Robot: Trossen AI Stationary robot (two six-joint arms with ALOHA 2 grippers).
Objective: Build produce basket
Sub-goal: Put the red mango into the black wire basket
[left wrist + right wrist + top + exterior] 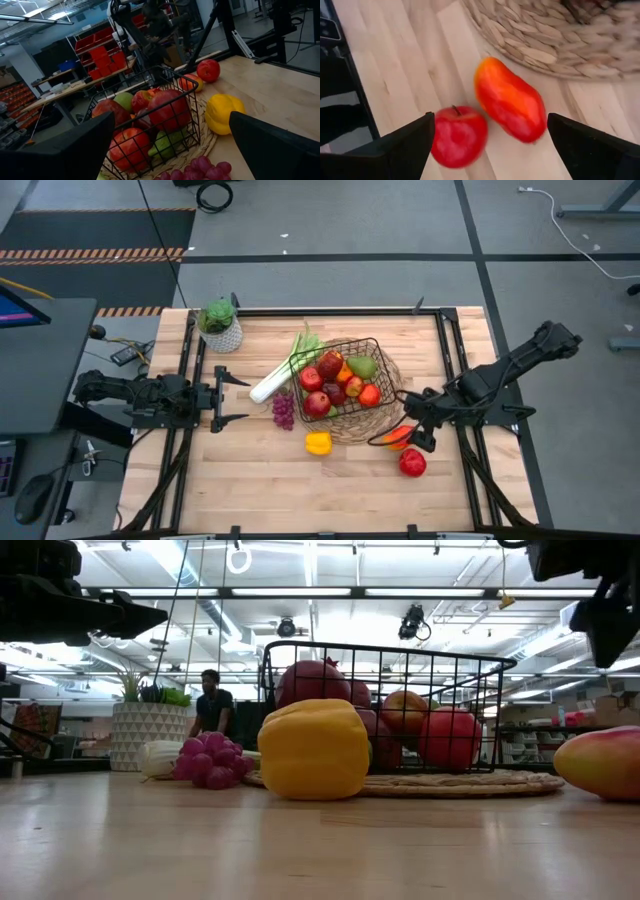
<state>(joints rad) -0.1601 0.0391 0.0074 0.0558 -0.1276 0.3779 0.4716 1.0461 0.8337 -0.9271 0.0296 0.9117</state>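
Wire-mesh basket (350,385) holds produce; right end effector (405,435) released above mango (510,99) beside basket; left end effector (240,400) released, well left of basket.

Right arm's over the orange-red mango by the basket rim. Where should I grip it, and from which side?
Take the mango across its narrow middle, coming straight down with the right gripper open. It lies flat and elongated, so span the short width. Watch the red apple close beside one long side and the wicker base beside the other.

being lit evenly and brightly from ceiling strip lights (430,592) glaring in the low view, casting only soft shadows on the table (250,480), blurring the red apple (458,136) and the mango in the right wrist view.
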